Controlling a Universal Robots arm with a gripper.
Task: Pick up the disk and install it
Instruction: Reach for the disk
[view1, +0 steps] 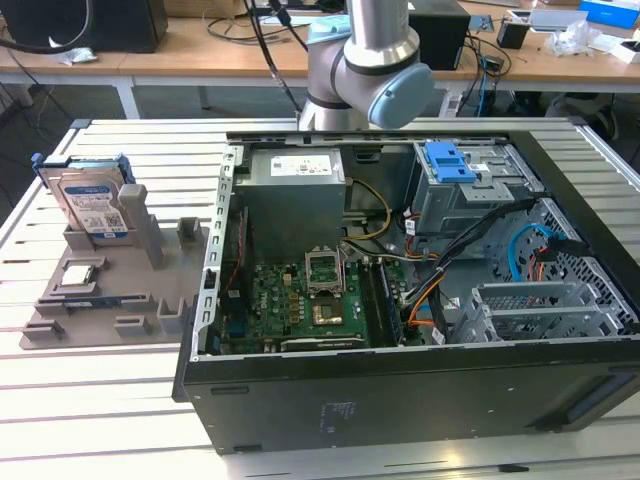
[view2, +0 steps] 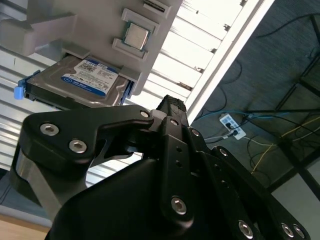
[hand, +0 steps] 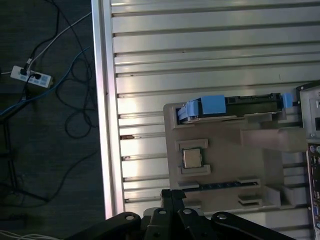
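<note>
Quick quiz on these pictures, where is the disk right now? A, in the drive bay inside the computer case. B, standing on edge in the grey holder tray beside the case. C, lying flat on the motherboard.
B: the disk stands on edge in a slot of the grey holder tray, at the exterior view's left of the open computer case.

My arm (view1: 368, 62) shows in the exterior view as a silver tube over a grey, blue-capped joint; my black gripper (view2: 169, 111), seen in both wrist views, hangs in air, clasping nothing.
</note>
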